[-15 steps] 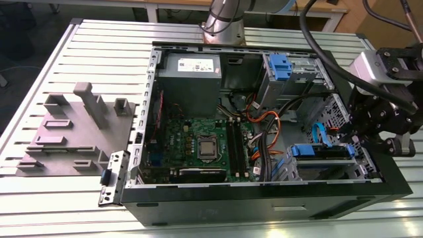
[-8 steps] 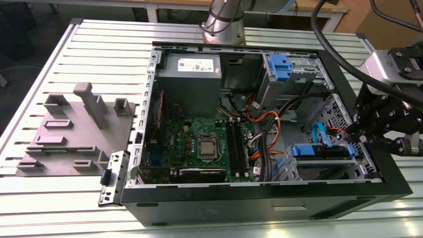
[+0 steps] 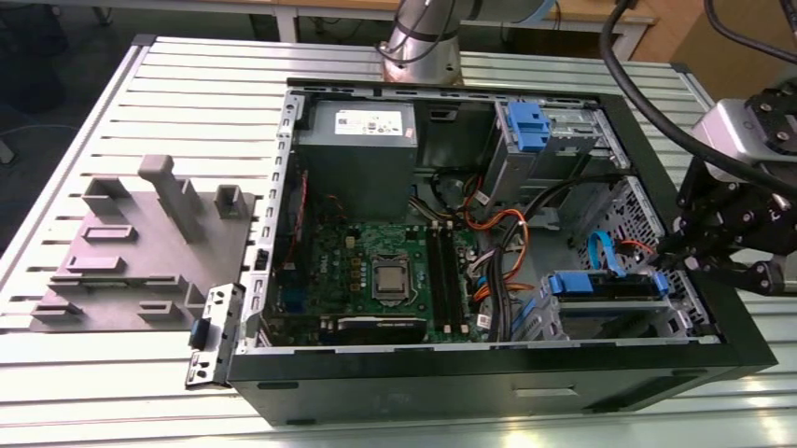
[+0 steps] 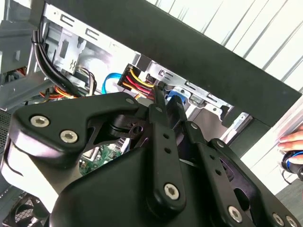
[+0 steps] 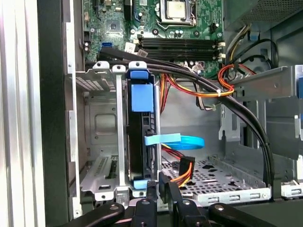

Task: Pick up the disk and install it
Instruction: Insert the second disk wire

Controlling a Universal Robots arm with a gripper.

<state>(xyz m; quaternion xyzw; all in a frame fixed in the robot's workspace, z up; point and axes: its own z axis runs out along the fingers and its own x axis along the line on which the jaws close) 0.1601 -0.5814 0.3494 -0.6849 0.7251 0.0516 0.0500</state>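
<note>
Your gripper point(image 3: 689, 261) is hovering at the open computer case's point(image 3: 498, 378) edge, fingers slightly apart, holding nothing. The disk point(image 5: 141, 137) is sitting edge-on inside the metal drive cage point(image 5: 102, 132), its blue carrier showing.

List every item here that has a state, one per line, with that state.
computer case: side panel off, interior exposed
disk: standing on edge in the drive cage slot
drive cage: neighbouring bay empty
gripper: at the case's edge near the disk, fingers slightly apart
grey fixture: lying beside the case, a memory stick in it
</note>
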